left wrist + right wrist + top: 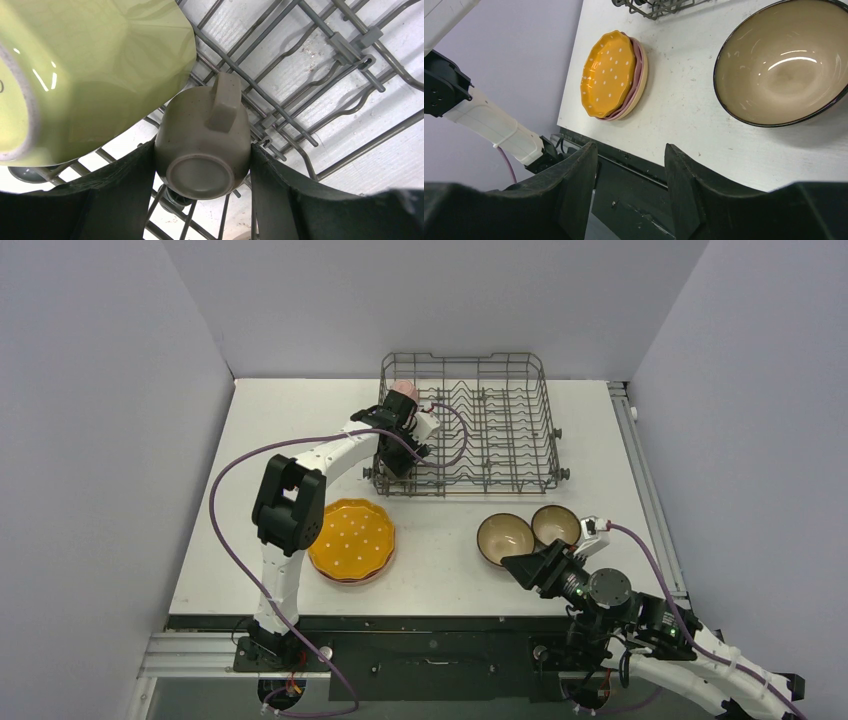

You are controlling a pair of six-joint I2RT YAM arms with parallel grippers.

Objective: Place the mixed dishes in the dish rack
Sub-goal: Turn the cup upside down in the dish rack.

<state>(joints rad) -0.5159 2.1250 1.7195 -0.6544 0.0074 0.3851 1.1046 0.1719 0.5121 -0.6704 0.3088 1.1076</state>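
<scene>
In the left wrist view the small grey-olive cup (200, 130) is upside down, handle away from me, over the wires of the dish rack (320, 60). My left gripper (202, 152) is shut on its sides. The pale yellow mug (90, 75) lies close at its left. My left gripper (401, 452) is inside the dish rack (520, 430) at its left end, near the pink mug (403, 390). The orange dotted plate (350, 538) lies on the pink plate (640, 75). My right gripper (631, 150) is open and holds nothing, beside two brown bowls (505, 538) (555, 524).
The right gripper (522, 565) hangs over the table's front edge (634, 160), just short of the nearer bowl (781, 65). The left arm (290, 505) reaches past the stacked plates. Grey walls close in the table (440, 570) on three sides.
</scene>
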